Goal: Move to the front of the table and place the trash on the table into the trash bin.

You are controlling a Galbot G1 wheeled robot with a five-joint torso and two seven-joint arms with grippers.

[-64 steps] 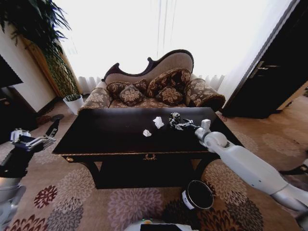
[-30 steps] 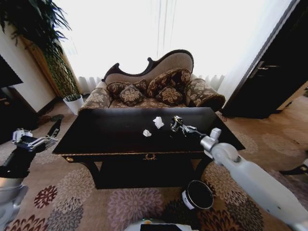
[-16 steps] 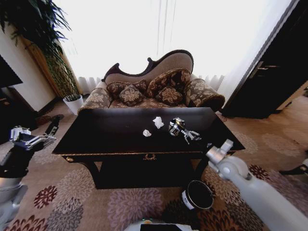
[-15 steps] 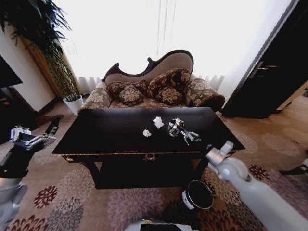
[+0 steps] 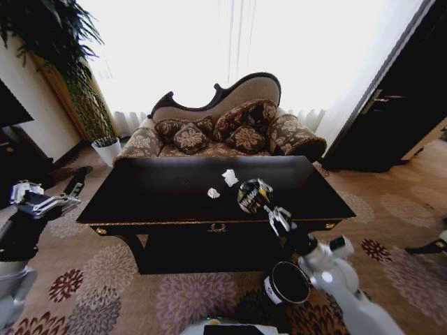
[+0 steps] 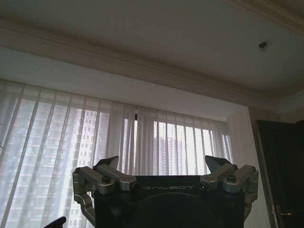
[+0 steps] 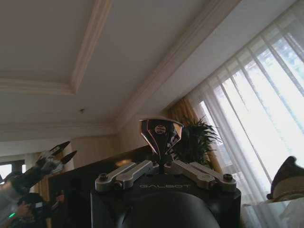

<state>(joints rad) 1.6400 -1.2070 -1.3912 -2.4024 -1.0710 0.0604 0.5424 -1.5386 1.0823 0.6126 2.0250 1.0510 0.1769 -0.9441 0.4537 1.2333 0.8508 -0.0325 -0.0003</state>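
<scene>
A dark crumpled foil wrapper hangs above the front right part of the glossy dark table (image 5: pixel 140 202), and my right gripper (image 5: pixel 261 202) is shut on it. From the right wrist the wrapper (image 7: pixel 161 133) shows pinched upright at the tips of that gripper (image 7: pixel 161 151). Two crumpled white paper wads (image 5: pixel 213 192) (image 5: pixel 229 177) lie on the tabletop just left of and behind the wrapper. The black trash bin (image 5: pixel 286 283) stands on the carpet in front of the table's right leg, below my right arm. My left gripper (image 5: pixel 33 201) hovers open and holding nothing off the table's left end; its fingers (image 6: pixel 113 165) stand wide apart.
A patterned sofa with cushions (image 5: pixel 223 129) stands behind the table. A tall plant in a white pot (image 5: pixel 105 148) is at the back left. A dark cabinet (image 5: pixel 14 160) is on the left and a dark door (image 5: pixel 398 118) on the right. Floral carpet (image 5: pixel 188 293) lies in front.
My right arm has drawn back from over the tabletop toward the front edge, lifting the wrapper with it. The paper wads and my left arm have stayed put.
</scene>
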